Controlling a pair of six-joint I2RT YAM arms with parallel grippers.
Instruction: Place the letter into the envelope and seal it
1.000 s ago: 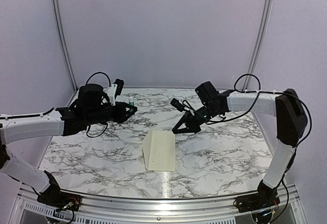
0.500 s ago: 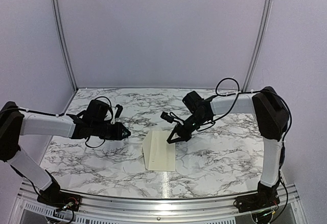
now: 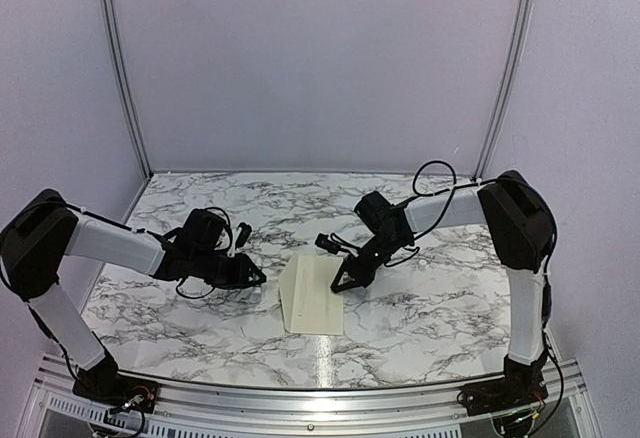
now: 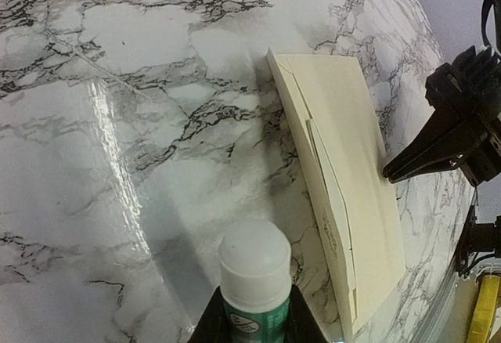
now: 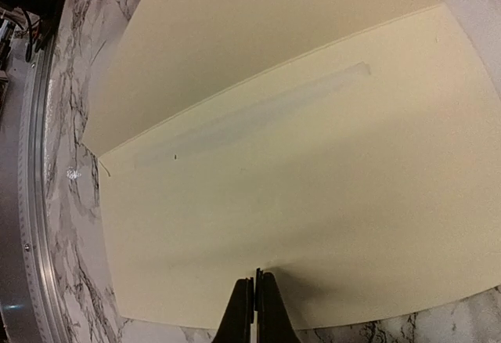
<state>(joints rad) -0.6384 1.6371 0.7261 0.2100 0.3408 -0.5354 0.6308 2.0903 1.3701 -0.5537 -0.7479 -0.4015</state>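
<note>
1. The long cream-yellow paper envelope is lying flat at the middle of the marble-patterned bench, between the 2 arms.
2. In the right wrist view, a pale glossy strip is running along the envelope's face, just beside the fold line of the flap.
3. Your right gripper is reaching down to the envelope's right long edge. Its jaws are pressed together with nothing between them, and the joined tip is sitting on the paper at that edge.
4. Your left gripper is hanging low over the bench on the envelope's left side, near it but apart from it. Its jaws are pinching a small glue tube with a white cap and green label. The cap is pointing out ahead of the jaws, toward the bare bench just beside the envelope's left long edge.
</note>
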